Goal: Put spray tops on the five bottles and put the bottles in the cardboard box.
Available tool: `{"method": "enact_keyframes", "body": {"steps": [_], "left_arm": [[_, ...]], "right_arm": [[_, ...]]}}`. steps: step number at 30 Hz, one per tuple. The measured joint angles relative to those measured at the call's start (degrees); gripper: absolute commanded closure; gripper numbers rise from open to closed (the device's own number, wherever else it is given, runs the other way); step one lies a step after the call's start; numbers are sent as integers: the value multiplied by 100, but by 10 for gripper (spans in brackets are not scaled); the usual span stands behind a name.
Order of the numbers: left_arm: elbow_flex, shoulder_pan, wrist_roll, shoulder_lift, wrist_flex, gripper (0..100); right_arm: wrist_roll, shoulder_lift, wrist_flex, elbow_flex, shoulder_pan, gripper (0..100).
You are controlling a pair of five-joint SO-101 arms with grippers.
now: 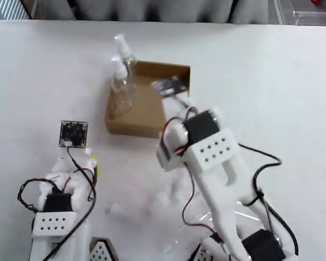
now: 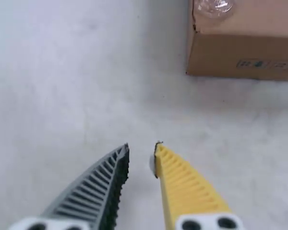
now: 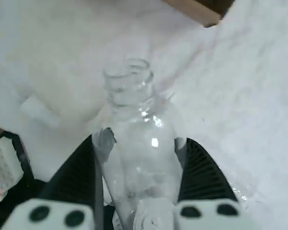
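My right gripper (image 3: 140, 141) is shut on a clear bottle (image 3: 134, 110) whose open neck carries no spray top. A white spray top (image 3: 36, 110) lies on the table to the left of the bottle. The cardboard box (image 1: 152, 117) stands mid-table, with two capped bottles (image 1: 121, 81) upright at its left side. In the high view the right arm (image 1: 204, 141) hangs over the table just in front of the box. My left gripper (image 2: 141, 151) is open by a narrow gap with nothing between its fingers, low over bare table short of the box (image 2: 240, 52).
Faint clear bottles (image 1: 206, 217) lie on the table near the right arm's base. A small white piece (image 1: 115, 208) rests between the two arms. The left arm (image 1: 60, 201) sits at the front left. The table top around the box is white.
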Motion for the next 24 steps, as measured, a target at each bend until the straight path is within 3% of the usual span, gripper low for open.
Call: {"method": "enact_keyframes", "body": {"steps": [7, 14, 24], "left_arm": [[0, 0, 0, 0, 0, 906], [0, 0, 0, 0, 0, 906], [0, -18, 0, 0, 0, 905]], "right_arm": [[-9, -9, -475, 396, -1002, 981], [-62, 273, -1477, 905, -1099, 978], [-554, 870, -2004, 1011, -1213, 729]]}}
